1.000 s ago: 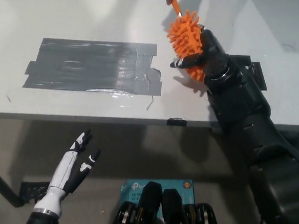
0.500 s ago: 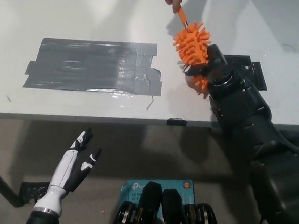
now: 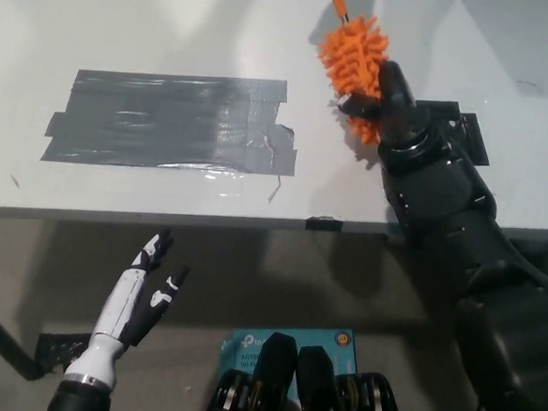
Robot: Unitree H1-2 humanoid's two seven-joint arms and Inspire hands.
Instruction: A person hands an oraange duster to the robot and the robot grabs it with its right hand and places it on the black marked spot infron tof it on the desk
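- right hand [image 3: 387,99] looks wrapped round orange duster [image 3: 355,63], above desk [image 3: 173,29], left of black tape patch [image 3: 172,121]
- person's fingertip on handle: firm grip first
- left hand [image 3: 141,290] idle below, fingers apart

Right arm [image 3: 459,247]: black, enters from the lower right edge of the head view and extends up and to the left, forearm raised over the far right portion of the view. Right hand [image 3: 387,99]: at the end of that arm, in the upper right, fingers [image 3: 354,103] curled closed around what it holds, wrist roughly in line with the forearm.

Left hand [image 3: 141,286]: white, at rest in the lower left, held low and well apart from the right hand. Fingers extended, slightly spread, pointing up and to the right; it holds nothing. Left forearm [image 3: 88,371] runs down to the bottom edge.
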